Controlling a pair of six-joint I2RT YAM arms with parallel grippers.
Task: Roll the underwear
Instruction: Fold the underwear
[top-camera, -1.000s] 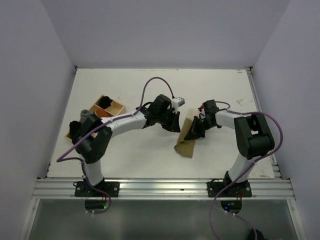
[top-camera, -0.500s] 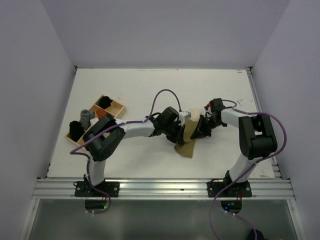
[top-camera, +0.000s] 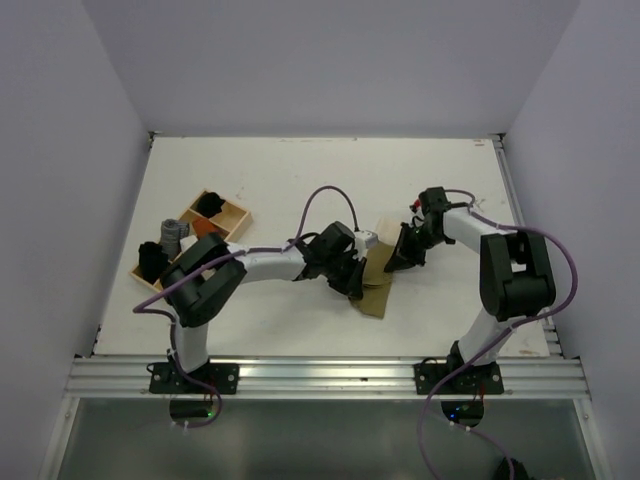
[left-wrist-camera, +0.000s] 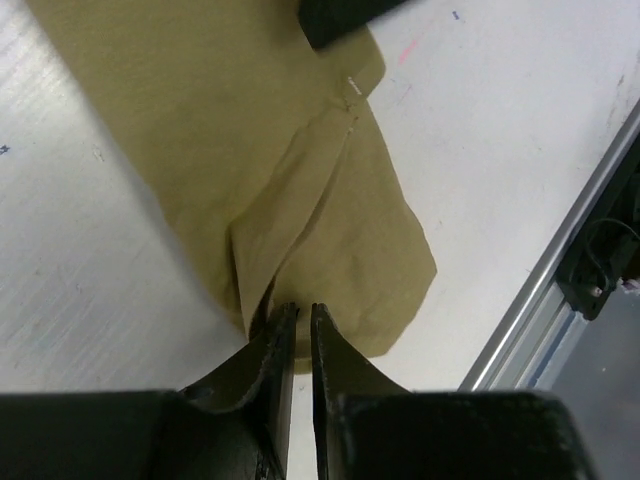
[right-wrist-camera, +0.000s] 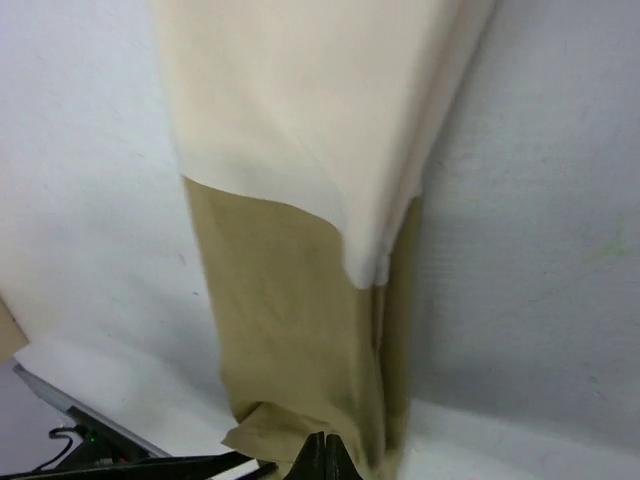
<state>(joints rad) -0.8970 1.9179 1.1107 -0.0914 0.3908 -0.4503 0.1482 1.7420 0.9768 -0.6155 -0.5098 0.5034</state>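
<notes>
White table (top-camera: 250, 180), walled on three sides, metal rail (top-camera: 320, 372) along the near edge. Both arms reach in toward table centre: left arm (top-camera: 265, 262) from the left, right arm (top-camera: 505, 270) bent back over from the right. Wooden tray (top-camera: 236, 212) sits far left with dark and grey items in its compartments, well apart from the work.

The underwear (top-camera: 376, 290) lies on the table just right of centre, between the two grippers. Olive side is spread flat at the near end, and the paler cream side (right-wrist-camera: 300, 110) is turned over at the far end.

Right gripper (top-camera: 400, 256) is at the right side of the cloth, about midway along. Its fingers (right-wrist-camera: 322, 455) are fully closed, with the olive cloth running straight under the tips, but it holds none of it.

Left gripper (left-wrist-camera: 297, 312) is at the near-left edge. Its fingers (left-wrist-camera: 275, 345) are almost together, only a thin slit between them. A raised fold of the cloth lies right beside the tips, not pinched between them, though the actual contact is hard to confirm.
</notes>
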